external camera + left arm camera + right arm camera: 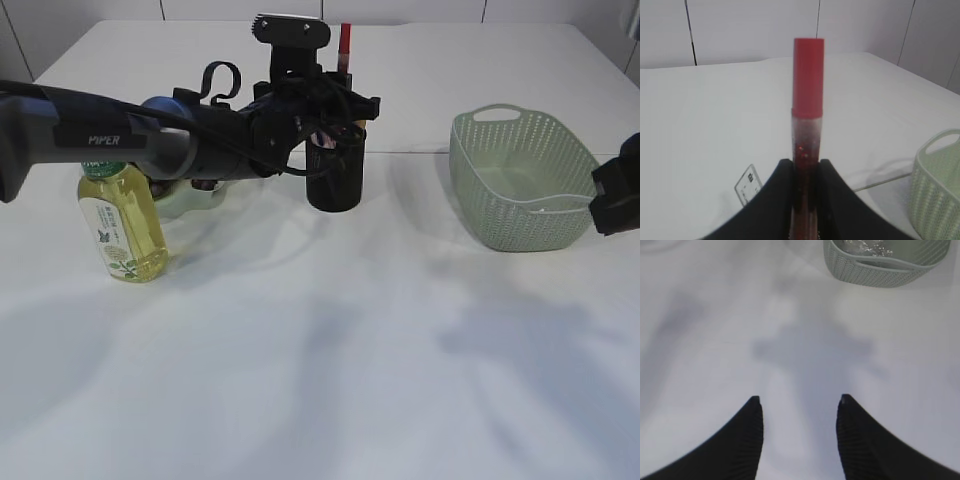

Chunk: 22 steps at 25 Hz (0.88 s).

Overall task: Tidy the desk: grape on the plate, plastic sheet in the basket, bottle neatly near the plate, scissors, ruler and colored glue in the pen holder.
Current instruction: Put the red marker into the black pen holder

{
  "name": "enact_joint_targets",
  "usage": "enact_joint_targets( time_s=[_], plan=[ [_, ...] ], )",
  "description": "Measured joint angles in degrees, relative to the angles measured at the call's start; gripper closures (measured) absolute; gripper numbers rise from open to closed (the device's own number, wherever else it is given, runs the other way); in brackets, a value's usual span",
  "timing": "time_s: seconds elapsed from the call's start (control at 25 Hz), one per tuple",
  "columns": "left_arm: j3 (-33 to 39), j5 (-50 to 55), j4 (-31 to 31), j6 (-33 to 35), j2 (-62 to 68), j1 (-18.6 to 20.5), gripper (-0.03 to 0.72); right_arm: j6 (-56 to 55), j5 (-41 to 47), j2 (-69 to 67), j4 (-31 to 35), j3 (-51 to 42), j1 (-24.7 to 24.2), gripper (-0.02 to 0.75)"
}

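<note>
White tablecloth (330, 380), shadowed, pale panelled wall (750, 25)

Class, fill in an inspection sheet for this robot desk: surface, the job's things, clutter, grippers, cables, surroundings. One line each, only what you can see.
Surface: white table, bare in front, arm shadows on it.
Job's things: red-capped glue tube upright between the left gripper's fingers, over the black pen holder; yellow-green bottle standing at left; pale green plate behind it, mostly hidden by the arm; green basket at right with something shiny and clear inside.
Clutter: none, just the ruler's marked end standing in the pen holder.
Grippers: left gripper shut on the glue tube; right gripper open, empty, above bare table.
Cables: black loops on the left arm.
Surroundings: white panelled wall.
</note>
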<state>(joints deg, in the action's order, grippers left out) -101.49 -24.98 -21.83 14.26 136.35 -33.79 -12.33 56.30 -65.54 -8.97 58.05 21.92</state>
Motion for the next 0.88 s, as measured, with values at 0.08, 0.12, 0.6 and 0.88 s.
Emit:
enact_joint_targets(
  time_s=[0.08, 0.12, 0.6, 0.88],
  plan=[
    [0.00, 0.00, 0.03, 0.00, 0.00, 0.00, 0.578, 0.00, 0.00, 0.00, 0.00, 0.00, 0.00, 0.354],
    [0.00, 0.00, 0.13, 0.00, 0.00, 0.00, 0.575, 0.00, 0.00, 0.00, 0.00, 0.00, 0.00, 0.354],
    [0.00, 0.00, 0.12, 0.00, 0.00, 0.00, 0.533, 0.00, -0.08, 0.00, -0.02, 0.00, 0.00, 0.354],
    [-0.10, 0.00, 0.12, 0.00, 0.00, 0.00, 0.434, 0.00, -0.08, 0.00, -0.35, 0.00, 0.00, 0.354]
  ],
)
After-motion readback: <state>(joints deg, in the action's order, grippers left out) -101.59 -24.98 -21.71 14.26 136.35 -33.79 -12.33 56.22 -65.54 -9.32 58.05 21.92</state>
